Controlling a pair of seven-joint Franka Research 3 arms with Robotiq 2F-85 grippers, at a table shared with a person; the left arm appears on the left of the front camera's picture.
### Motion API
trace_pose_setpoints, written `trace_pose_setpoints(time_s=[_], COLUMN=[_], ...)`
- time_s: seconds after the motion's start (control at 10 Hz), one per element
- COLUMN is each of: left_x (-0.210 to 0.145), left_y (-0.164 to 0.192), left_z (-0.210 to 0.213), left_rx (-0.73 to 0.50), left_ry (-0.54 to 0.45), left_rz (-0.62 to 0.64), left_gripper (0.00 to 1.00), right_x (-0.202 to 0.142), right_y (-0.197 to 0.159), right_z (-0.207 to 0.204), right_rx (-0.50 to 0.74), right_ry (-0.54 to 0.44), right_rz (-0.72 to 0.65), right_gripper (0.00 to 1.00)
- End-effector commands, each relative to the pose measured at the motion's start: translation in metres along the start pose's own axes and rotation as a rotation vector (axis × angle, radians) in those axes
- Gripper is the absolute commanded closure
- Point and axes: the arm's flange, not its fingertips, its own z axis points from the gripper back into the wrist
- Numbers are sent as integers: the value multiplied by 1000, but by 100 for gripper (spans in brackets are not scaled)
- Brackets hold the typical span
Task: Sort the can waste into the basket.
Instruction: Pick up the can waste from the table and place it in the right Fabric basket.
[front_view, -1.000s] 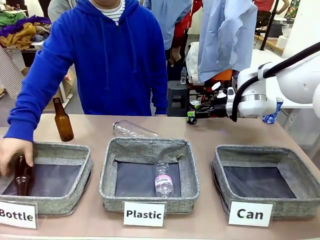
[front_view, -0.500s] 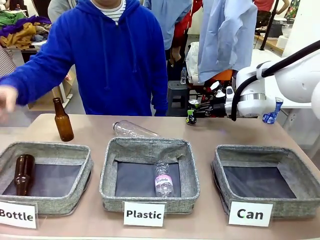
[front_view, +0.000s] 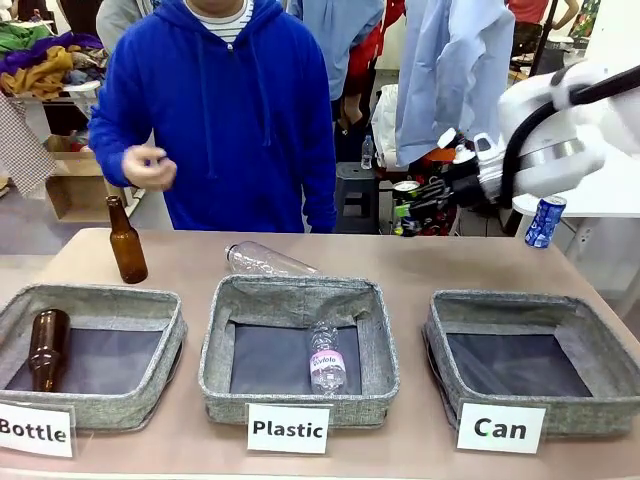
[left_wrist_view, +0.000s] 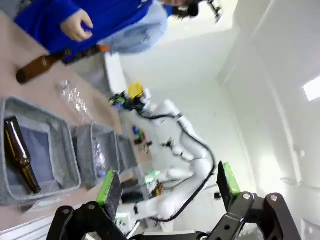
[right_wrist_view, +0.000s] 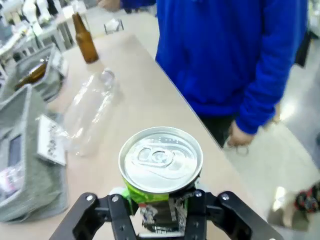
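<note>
Bottle basket (front_view: 100, 296): 1 brown bottle (front_view: 46, 347) | Plastic basket (front_view: 300, 288): 1 bottle (front_view: 327, 358) | right fingers (right_wrist_view: 117, 216): can (right_wrist_view: 160, 160)

The green can (right_wrist_view: 160, 167) has a silver top, the blue can (front_view: 544, 222) white marks, the grey basket (front_view: 505, 299) a dark liner.

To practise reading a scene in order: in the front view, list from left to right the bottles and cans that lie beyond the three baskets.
brown glass bottle standing upright → clear plastic bottle lying on its side → green-and-black can held above the table by the right gripper → blue can
</note>
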Motion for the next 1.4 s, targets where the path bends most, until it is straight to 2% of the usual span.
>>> trace_pose_setpoints(time_s=[0.0,0.1,0.2,0.3,0.4,0.5,0.6,0.7,1.0,1.1,1.2,1.3], left_x=[-25,-38,-54,-68,-77,-84,-83,-26,-26,-26,-26,-26], left_y=[20,34,52,72,91,109,128,82,82,82,82,82], left_z=[-55,-81,-104,-126,-141,-152,-161,-124,-124,-124,-124,-124], left_rx=[103,157,199,253,306,344,404,307,307,307,307,307], left_ry=[123,180,230,269,287,285,282,286,286,286,286,286], left_rz=[-25,-35,-41,-42,-47,-24,-7,-17,-17,-17,-17,-17], left_gripper=[0,0,0,0,0,0,0,0,0,0,0,0], right_x=[17,21,20,12,2,-10,-21,-31,-42,-43,-42,-41], right_y=[63,91,121,156,179,199,212,221,226,225,223,220], right_z=[52,77,102,124,139,150,159,165,167,170,170,172], right_rx=[-89,-118,-121,-89,-97,-144,-212,-205,-213,-215,-222,-221], right_ry=[194,275,375,552,668,740,782,838,883,901,918,929], right_rz=[-26,-38,-5,1,29,8,-24,-35,-79,-89,-104,-113], right_gripper=[100,77,77,77,77,77,77,77,77,5,6,0])
